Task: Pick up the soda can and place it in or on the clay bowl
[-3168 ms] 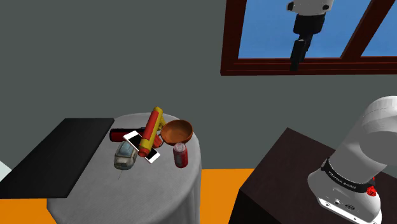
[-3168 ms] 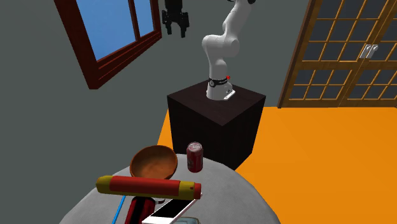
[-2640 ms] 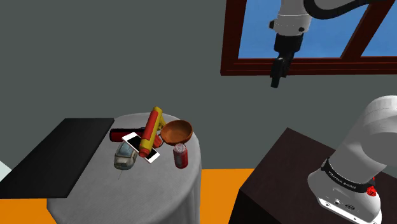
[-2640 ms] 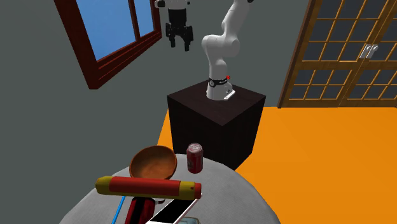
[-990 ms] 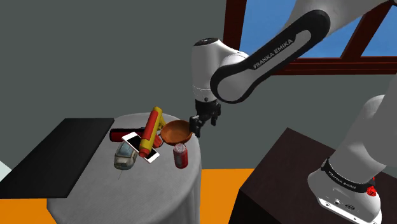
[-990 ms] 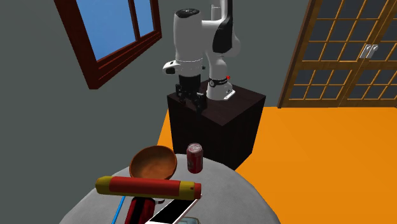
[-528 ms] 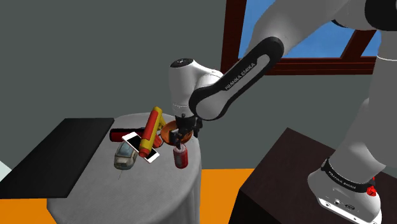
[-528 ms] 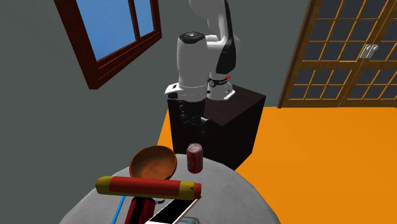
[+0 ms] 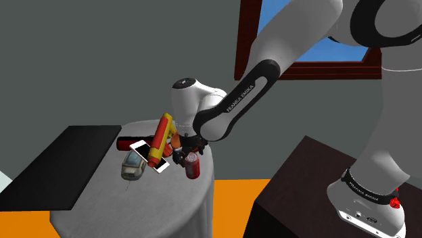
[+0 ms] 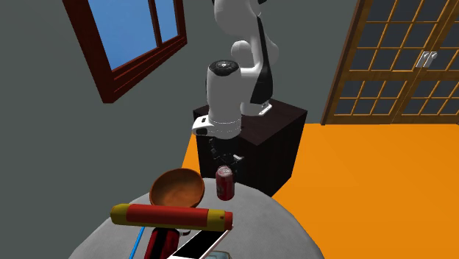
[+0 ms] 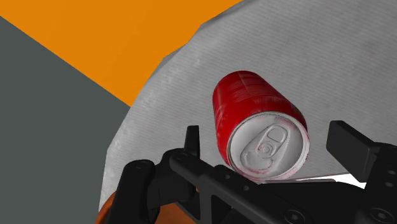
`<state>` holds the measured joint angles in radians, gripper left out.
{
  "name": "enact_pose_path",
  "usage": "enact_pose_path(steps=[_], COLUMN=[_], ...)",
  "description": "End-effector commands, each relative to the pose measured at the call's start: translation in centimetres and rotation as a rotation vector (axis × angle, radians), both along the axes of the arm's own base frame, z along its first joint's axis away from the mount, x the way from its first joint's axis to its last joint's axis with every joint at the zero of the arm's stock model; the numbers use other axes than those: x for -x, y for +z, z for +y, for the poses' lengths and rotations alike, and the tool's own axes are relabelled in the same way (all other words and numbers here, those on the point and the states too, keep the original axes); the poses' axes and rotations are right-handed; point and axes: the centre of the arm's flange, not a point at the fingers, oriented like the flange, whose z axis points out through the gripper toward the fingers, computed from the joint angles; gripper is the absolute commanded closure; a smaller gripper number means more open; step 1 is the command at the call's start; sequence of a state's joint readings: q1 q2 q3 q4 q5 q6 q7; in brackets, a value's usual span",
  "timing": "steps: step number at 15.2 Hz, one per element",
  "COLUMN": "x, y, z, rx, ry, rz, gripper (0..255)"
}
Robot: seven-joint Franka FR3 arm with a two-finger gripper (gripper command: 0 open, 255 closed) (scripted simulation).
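Observation:
A red soda can (image 9: pixel 193 167) (image 10: pixel 225 183) stands upright near the edge of the round grey-clothed table (image 9: pixel 172 199). In the wrist view its silver top (image 11: pixel 270 147) lies between my two black fingers (image 11: pixel 191 144), which stand apart and do not touch it. My gripper (image 9: pixel 187 154) (image 10: pixel 226 159) (image 11: pixel 270 144) is open and hangs just above the can. The brown clay bowl (image 10: pixel 177 188) sits right beside the can on the table. In the shoulder view my hand covers most of the bowl (image 9: pixel 176 141).
A red-and-yellow tube toy (image 9: pixel 161 138) (image 10: pixel 171 215), a white phone (image 9: pixel 145 153) (image 10: pixel 199 245) and a grey object (image 9: pixel 133 165) lie past the bowl. A black flat surface (image 9: pixel 61 165) adjoins the table. My dark stand (image 10: pixel 251 140) is close by, over an orange floor (image 10: pixel 368 191).
My arm has swung down from up by the window to the table, and the open gripper now sits just over the can. The can and bowl have not moved.

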<state>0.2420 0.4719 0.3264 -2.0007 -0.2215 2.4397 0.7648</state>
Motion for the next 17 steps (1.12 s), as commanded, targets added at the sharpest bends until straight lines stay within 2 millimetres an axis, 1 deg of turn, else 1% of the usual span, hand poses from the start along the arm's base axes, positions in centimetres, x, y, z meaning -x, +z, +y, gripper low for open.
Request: enact_pose_path(steps=[1,2,10,11,17], x=[0.0,0.0,0.0,0.0,0.0], y=[-1.01,-1.31,-1.31,-1.31,-1.3], z=[0.05,0.05,0.05,0.05,0.06], rx=[0.0,0.0,0.0,0.0,0.0], ry=[0.0,0.0,0.0,0.0,0.0], rz=[0.0,0.0,0.0,0.0,0.0], gripper=[0,0,0,255,255])
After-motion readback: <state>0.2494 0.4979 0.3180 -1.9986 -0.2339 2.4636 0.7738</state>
